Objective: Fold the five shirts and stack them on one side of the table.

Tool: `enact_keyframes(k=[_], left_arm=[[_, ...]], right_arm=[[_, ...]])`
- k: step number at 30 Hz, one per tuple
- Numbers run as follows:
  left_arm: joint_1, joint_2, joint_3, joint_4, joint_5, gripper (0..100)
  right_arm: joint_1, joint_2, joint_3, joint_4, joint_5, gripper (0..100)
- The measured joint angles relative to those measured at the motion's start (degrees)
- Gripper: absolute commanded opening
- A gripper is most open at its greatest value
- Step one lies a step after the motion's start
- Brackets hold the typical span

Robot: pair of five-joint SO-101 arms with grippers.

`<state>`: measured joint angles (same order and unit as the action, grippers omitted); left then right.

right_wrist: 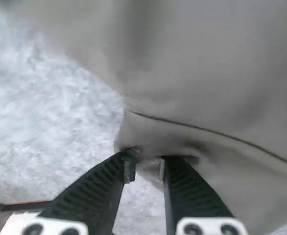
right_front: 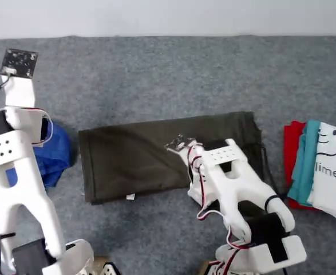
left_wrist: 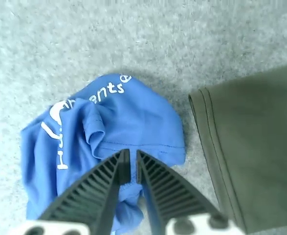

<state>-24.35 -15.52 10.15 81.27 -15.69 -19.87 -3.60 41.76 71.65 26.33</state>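
Observation:
A dark olive shirt (right_front: pixel 139 154) lies folded into a long band across the middle of the grey table. My right arm (right_front: pixel 230 177) stands over its right part. In the right wrist view my right gripper (right_wrist: pixel 145 166) is part open at an edge of the olive shirt (right_wrist: pixel 207 73), and the cloth hangs close in front of the camera. A crumpled blue shirt (right_front: pixel 56 154) with white print lies at the left, partly under my left arm (right_front: pixel 13 154). My left gripper (left_wrist: pixel 132 159) is shut just above the blue shirt (left_wrist: pixel 133 117), holding nothing that I can see.
Folded shirts are stacked at the right edge: red (right_front: pixel 292 154) at the bottom, teal (right_front: pixel 305 160), white with print (right_front: pixel 333 166) on top. The olive shirt's left end (left_wrist: pixel 255 142) lies close to the blue one. Bare grey table (right_front: pixel 156 69) stretches behind.

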Motion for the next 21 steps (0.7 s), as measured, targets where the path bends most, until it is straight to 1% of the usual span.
enact_keyframes(k=[4, 8, 10, 14, 18, 21], left_arm=[[0.00, -1.41, 1.76, 0.00, 0.00, 3], [0.00, -2.11, 1.93, 0.00, 0.00, 3], [0.70, -2.11, 1.93, 0.00, 0.00, 3], [3.34, -2.11, 1.93, 0.00, 0.00, 3], [5.63, -2.11, 1.93, 0.00, 0.00, 3], [6.07, -2.11, 1.93, 0.00, 0.00, 3]], right_arm=[[-0.35, 0.09, -3.25, 5.19, 0.00, 10.0], [1.41, 0.09, -11.69, 11.96, 0.09, 10.0], [2.64, 0.09, -16.53, 15.30, 0.09, 10.0], [2.90, 0.09, -24.88, 20.48, 0.09, 10.0], [3.25, 0.18, -26.37, 20.84, 1.49, 10.0], [3.16, 1.67, -24.00, 17.41, 1.93, 9.9]])
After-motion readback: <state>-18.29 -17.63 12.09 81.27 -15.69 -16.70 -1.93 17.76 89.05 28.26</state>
